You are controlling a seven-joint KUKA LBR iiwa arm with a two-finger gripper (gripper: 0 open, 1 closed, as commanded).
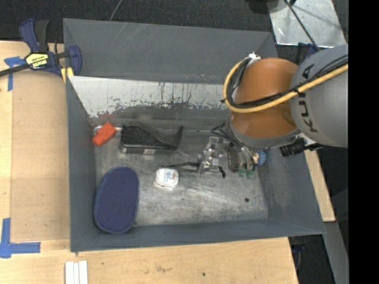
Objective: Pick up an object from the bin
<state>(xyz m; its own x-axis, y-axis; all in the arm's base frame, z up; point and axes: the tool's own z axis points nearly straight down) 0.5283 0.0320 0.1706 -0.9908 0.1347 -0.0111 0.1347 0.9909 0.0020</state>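
Observation:
My gripper (220,157) hangs low over the right half of the bin floor, under the arm's orange cover. A thin dark piece (190,167) sticks out leftward from beneath it, and I cannot tell whether it is a loose thing or part of the gripper. The nearest loose thing is a small white round object (167,178), lying on the floor just to the gripper's left. Behind that, near the back wall, lies a black wedge-shaped thing (148,138). Nothing can be seen held in the gripper.
A blue oval pad (116,199) lies in the front left corner. A small orange block (104,134) sits at the back left, beside the black thing. The arm and its cover hide the bin's back right part.

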